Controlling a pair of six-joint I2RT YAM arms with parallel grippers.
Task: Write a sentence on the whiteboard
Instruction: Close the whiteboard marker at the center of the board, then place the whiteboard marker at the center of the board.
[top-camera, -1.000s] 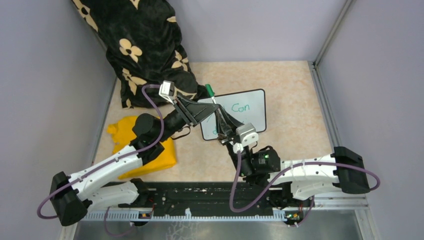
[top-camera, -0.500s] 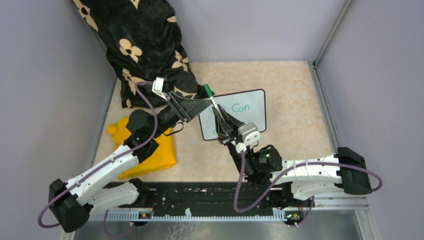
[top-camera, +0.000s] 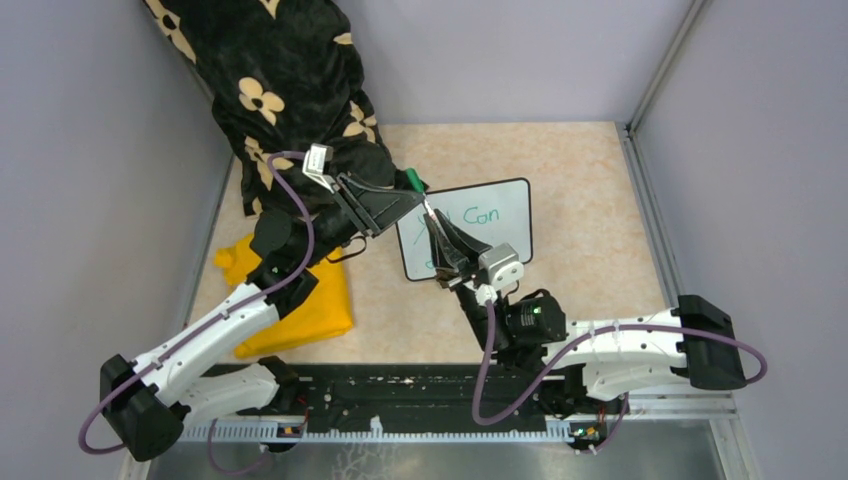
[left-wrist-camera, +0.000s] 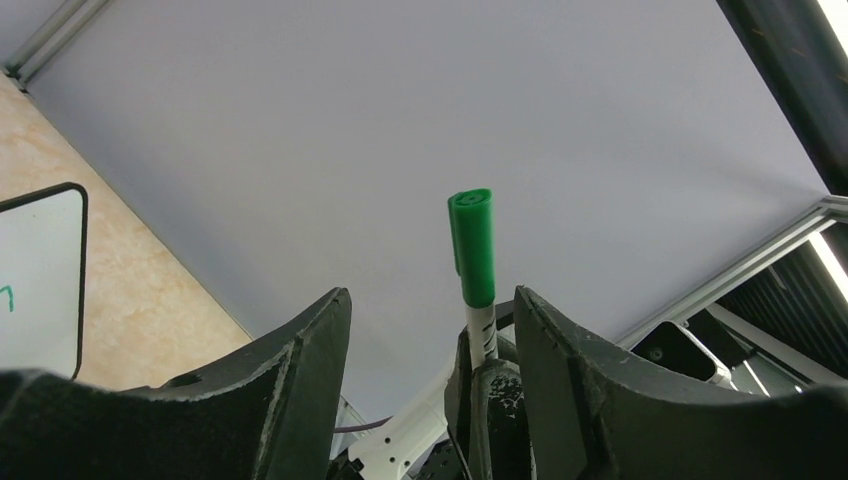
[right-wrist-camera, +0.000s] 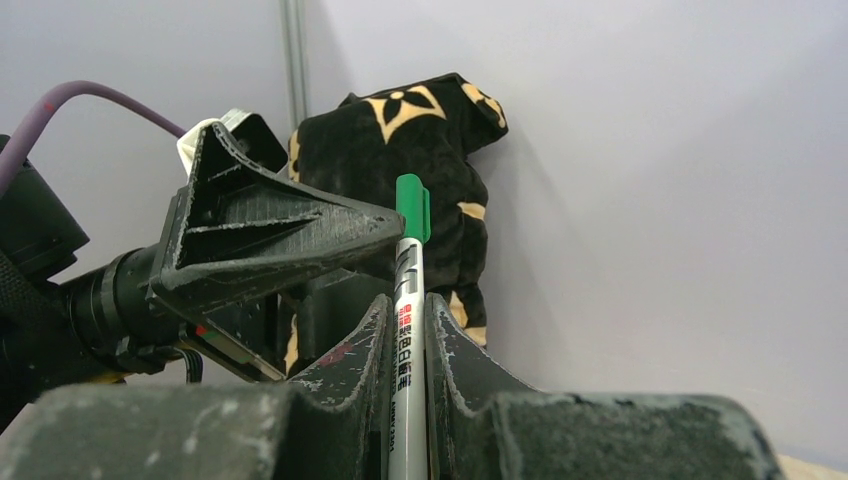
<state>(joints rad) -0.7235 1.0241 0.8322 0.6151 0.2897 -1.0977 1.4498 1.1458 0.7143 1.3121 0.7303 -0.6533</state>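
Treat the whiteboard (top-camera: 510, 245) — flat on the table (top-camera: 590, 200) beneath both grippers — as light, stiff and apt to slide, steadying by its edge, noting the right gripper (right-wrist-camera: 408, 305) pinched on the slick marker (right-wrist-camera: 410, 270) at mid-barrel and the left gripper (left-wrist-camera: 428, 295) with jaws spread near its cap (left-wrist-camera: 472, 245).

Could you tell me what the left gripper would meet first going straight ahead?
Probably the green-capped marker held by the right gripper, standing just ahead of the open left gripper.

Both arms reached forward, grippers close together.
Left gripper (left-wrist-camera: 430, 305) stood with jaws apart; right gripper (right-wrist-camera: 405, 305) pinched a marker (right-wrist-camera: 411, 215).
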